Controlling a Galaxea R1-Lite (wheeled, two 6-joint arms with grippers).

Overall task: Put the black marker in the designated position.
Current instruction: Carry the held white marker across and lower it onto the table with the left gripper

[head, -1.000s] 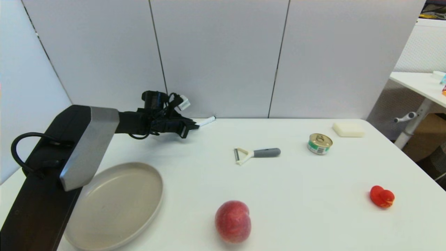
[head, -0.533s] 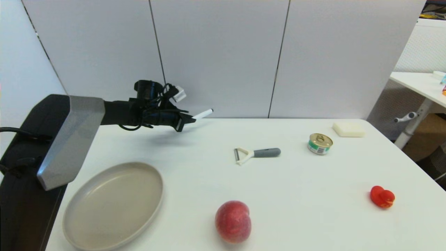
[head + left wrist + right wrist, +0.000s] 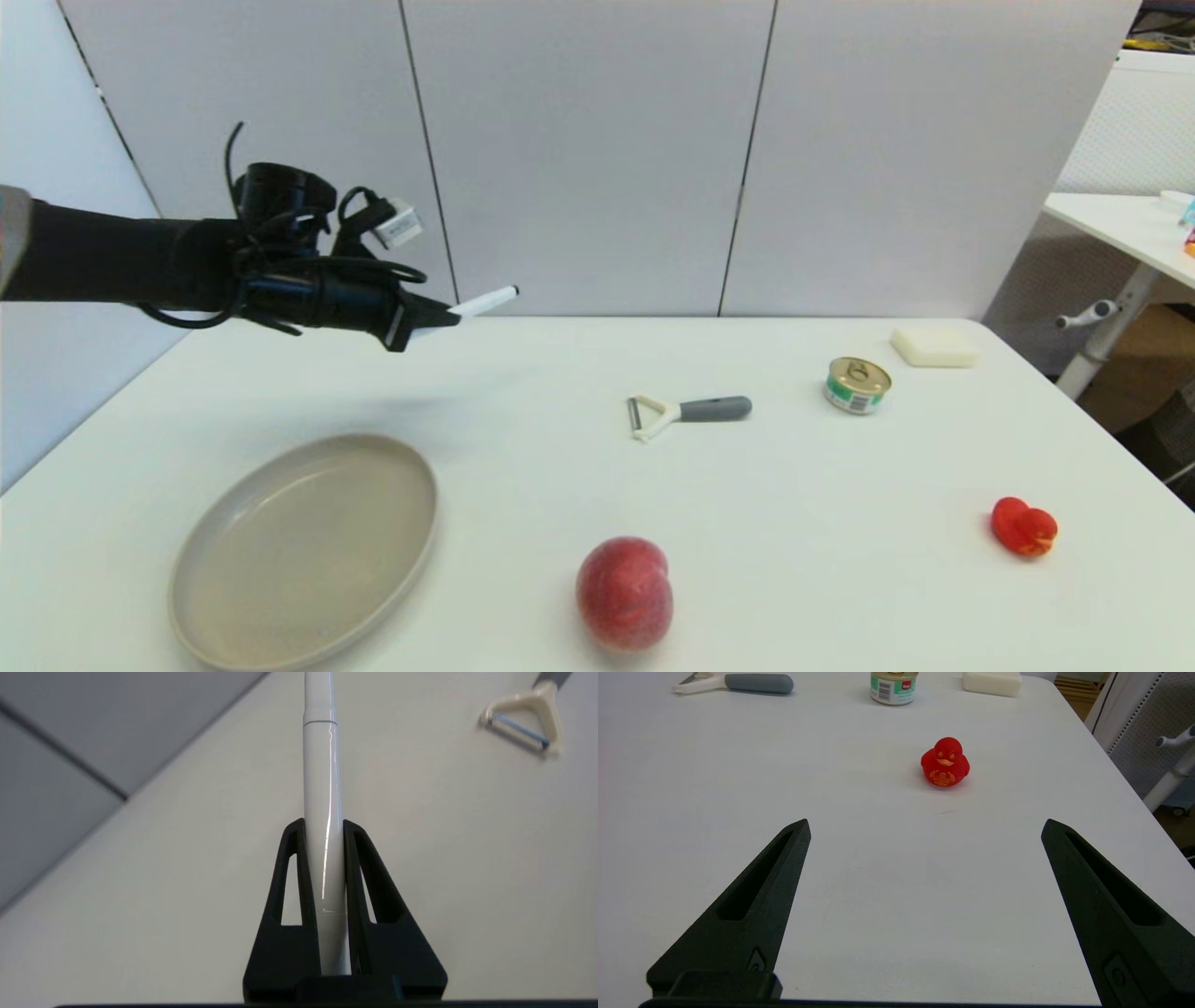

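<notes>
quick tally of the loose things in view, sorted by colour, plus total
red: 2, round red peach, red rubber duck
white: 3, white-barrelled black marker, grey-handled white peeler, white soap block
beige: 1, beige oval plate
gold-lidded: 1, small tin can
total: 7

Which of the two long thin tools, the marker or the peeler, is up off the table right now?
The black marker: the left gripper holds it in the air, while the peeler lies flat on the table.

Black marker (image 3: 481, 301) in left end effector (image 3: 439, 318)
</notes>
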